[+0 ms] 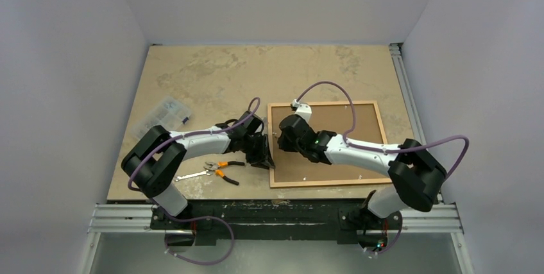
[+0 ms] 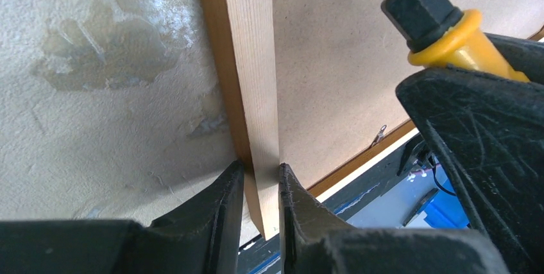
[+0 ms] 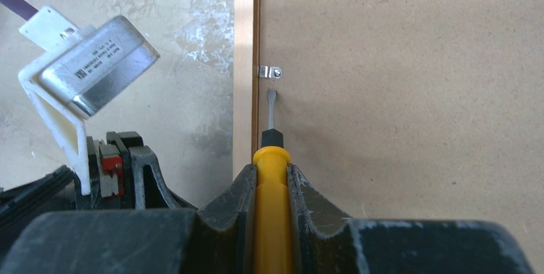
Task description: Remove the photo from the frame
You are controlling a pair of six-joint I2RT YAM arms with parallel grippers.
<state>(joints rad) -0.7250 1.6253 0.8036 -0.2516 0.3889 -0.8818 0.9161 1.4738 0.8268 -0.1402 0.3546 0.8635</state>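
Observation:
The frame (image 1: 382,134) lies face down on the right of the table, orange-brown rail round the photo's plain brown board back (image 1: 333,126). The print side is hidden. My left gripper (image 1: 263,157) is shut on the frame's left rail (image 2: 253,81) near its front corner, one finger on each side (image 2: 262,181). My right gripper (image 1: 283,137) is shut on a yellow-handled screwdriver (image 3: 272,178). The screwdriver's flat tip (image 3: 272,102) lies on the board back (image 3: 398,94) just short of a small metal clip (image 3: 270,72) by the rail (image 3: 244,62). The screwdriver also shows in the left wrist view (image 2: 449,40).
Orange-handled pliers (image 1: 220,171) lie near the table's front edge, left of the frame. A clear plastic box (image 1: 163,117) sits at the left. Another small clip (image 2: 378,136) sits on the board by the front rail. The left wrist's camera housing (image 3: 90,62) hangs close beside the right gripper.

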